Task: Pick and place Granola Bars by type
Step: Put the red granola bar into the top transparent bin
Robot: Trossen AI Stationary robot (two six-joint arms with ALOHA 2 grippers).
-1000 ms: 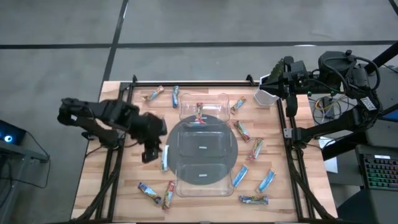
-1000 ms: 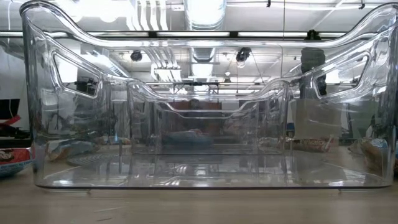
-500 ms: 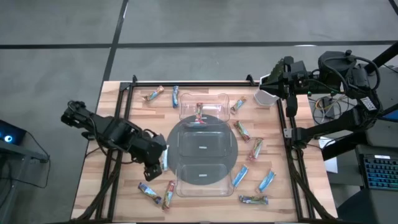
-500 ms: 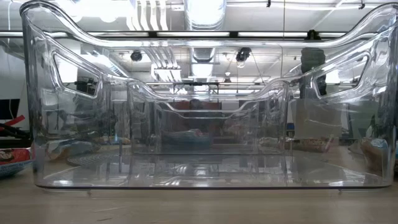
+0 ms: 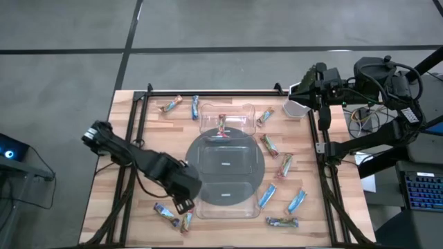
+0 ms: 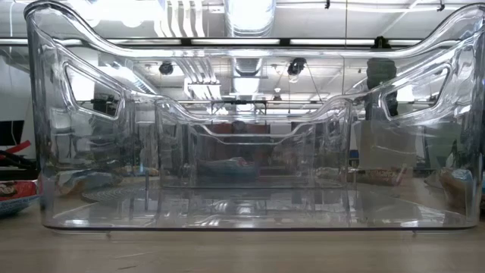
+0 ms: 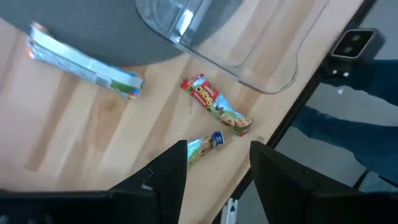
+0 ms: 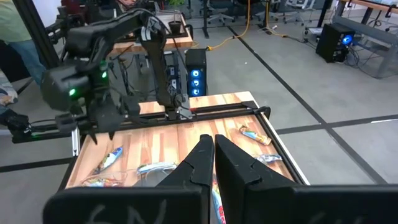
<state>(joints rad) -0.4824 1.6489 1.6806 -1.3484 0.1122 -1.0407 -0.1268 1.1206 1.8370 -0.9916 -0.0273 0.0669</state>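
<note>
Below open left gripper (image 7: pixel 217 163), two Granola Bars (image 7: pixel 217 114)

Bare wood lies between the clear tray (image 5: pixel 225 200) rim and two bars (image 5: pixel 166 211) at the table's near-left corner.

A clear plastic compartment tray (image 5: pixel 225 124) rests on a round grey mat (image 5: pixel 208 149) in the middle of the pale wooden slatted worktop (image 5: pixel 142 207). A black metal frame (image 5: pixel 208 92) runs along the worktop's edges, and a small white bowl (image 5: pixel 295 108) sits at one far corner.
</note>
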